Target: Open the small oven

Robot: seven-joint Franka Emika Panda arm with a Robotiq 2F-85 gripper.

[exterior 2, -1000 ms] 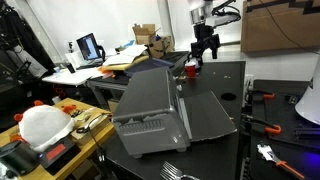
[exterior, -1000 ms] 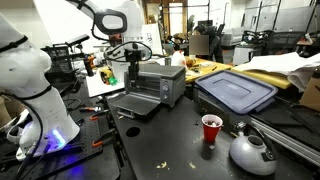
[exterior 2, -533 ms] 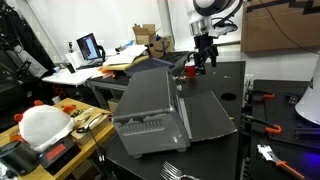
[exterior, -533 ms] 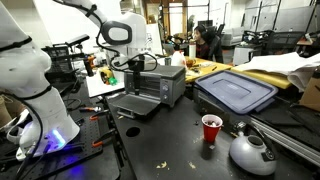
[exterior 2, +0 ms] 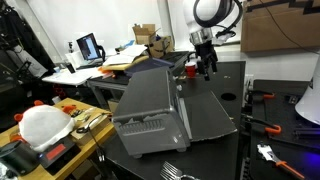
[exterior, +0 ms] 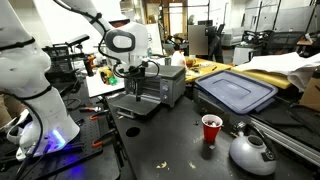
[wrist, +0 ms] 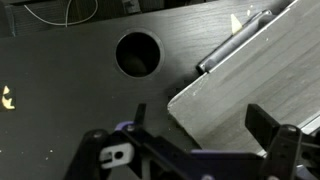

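The small oven (exterior: 168, 82) is a silver-grey box at mid table, and its dark glass door (exterior: 134, 104) hangs down flat in front of it. In an exterior view the oven (exterior 2: 148, 105) shows from behind with the door (exterior 2: 208, 108) lying level beyond it. My gripper (exterior: 139, 88) is open and empty, hovering just above the lowered door, also seen in an exterior view (exterior 2: 207, 66). In the wrist view the open fingers (wrist: 200, 122) straddle a corner of the grey door (wrist: 245, 95), with its handle bar (wrist: 236, 44) along the edge.
A dark-blue lidded bin (exterior: 236, 92) lies beside the oven. A red cup (exterior: 211, 129) and a silver kettle (exterior: 252, 151) stand near the table front. A round hole (wrist: 137, 53) is in the tabletop. A white robot body (exterior: 28, 95) stands to the side.
My gripper has come down from higher up to just over the lowered door. The oven and door have not moved.
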